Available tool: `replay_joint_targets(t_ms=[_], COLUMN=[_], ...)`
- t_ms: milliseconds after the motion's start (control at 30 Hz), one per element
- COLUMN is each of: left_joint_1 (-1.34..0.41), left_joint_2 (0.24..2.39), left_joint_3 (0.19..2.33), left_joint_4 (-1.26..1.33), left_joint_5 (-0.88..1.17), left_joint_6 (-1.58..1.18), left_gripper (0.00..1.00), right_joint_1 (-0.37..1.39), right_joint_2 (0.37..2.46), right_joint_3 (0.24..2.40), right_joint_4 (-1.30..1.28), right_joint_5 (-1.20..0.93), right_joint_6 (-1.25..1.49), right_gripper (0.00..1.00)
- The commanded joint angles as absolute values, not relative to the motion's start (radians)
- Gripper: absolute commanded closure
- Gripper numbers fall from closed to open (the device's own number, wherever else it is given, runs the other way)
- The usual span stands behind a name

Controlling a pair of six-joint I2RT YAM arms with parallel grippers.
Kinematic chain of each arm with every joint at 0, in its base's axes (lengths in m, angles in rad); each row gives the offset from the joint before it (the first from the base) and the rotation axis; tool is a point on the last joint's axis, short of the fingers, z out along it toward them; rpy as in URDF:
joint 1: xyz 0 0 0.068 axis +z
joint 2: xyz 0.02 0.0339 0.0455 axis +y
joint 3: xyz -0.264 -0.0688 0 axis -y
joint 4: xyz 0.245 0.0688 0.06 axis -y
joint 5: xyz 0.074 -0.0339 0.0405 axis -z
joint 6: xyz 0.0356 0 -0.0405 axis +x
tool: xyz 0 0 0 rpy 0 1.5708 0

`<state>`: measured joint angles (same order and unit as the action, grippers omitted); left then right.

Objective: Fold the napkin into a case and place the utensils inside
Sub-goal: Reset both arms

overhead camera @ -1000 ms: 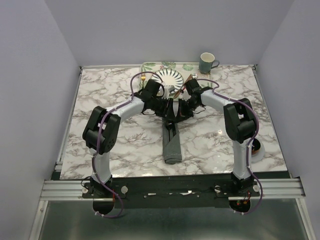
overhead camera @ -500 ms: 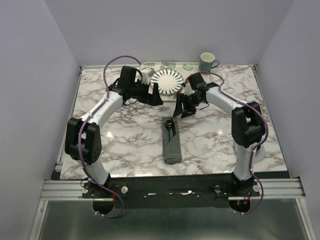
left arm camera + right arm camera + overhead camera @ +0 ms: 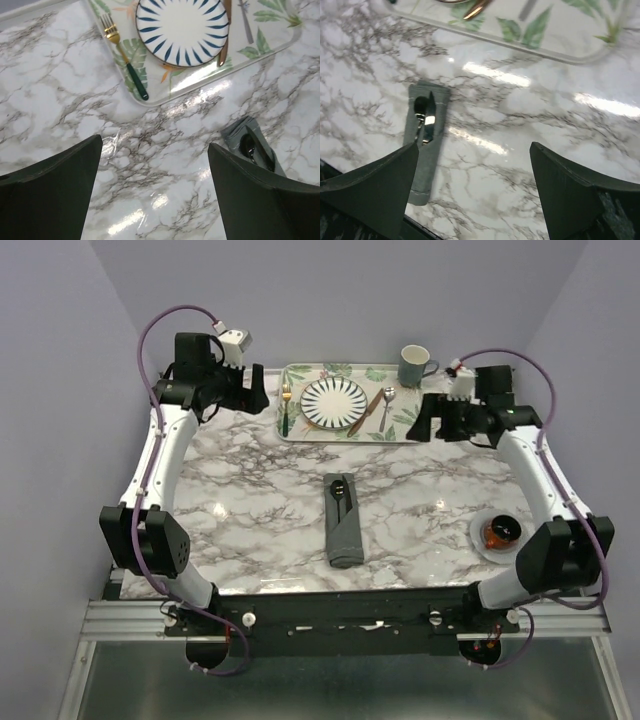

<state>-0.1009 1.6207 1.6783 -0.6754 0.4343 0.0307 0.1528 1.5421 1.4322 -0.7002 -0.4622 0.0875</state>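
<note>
Jaws spread wide and empty, the left gripper (image 3: 258, 395) and right gripper (image 3: 420, 420) hang above the marble counter (image 3: 230, 500), at 10 and 2 o'clock of the case (image 3: 344, 525). The case lies mid-counter, a dark utensil (image 3: 340, 487) showing in its far mouth. At its 12 o'clock, a leaf-print tray (image 3: 300, 370) holds the striped plate (image 3: 335, 402), with the fork (image 3: 286, 408) at the plate's 9 o'clock and the knife (image 3: 372, 405) and spoon (image 3: 387, 408) at its 3 o'clock.

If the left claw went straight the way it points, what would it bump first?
The left claw would probably hit the bare table, just short of the tray. Depth is unclear.
</note>
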Motion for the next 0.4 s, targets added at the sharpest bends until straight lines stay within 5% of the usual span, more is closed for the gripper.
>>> replay_joint_targets(t_ms=[0, 367], left_joint_1=[-0.083, -0.132], left_joint_2=[1.599, 1.379], left_joint_3=[1.628, 1.261], left_joint_4=[-0.842, -0.701], left_joint_5=[0.292, 0.146], left_joint_6=[0.092, 0.058], left_gripper=[0.01, 0.01], right_joint_1=[0.012, 0.005], right_joint_2=[1.433, 1.134], right_joint_3=[1.266, 0.968], right_joint_4=[-0.727, -0.673], right_joint_5=[-0.402, -0.316], right_joint_6=[0.015, -0.031], right_gripper=[0.0, 0.0])
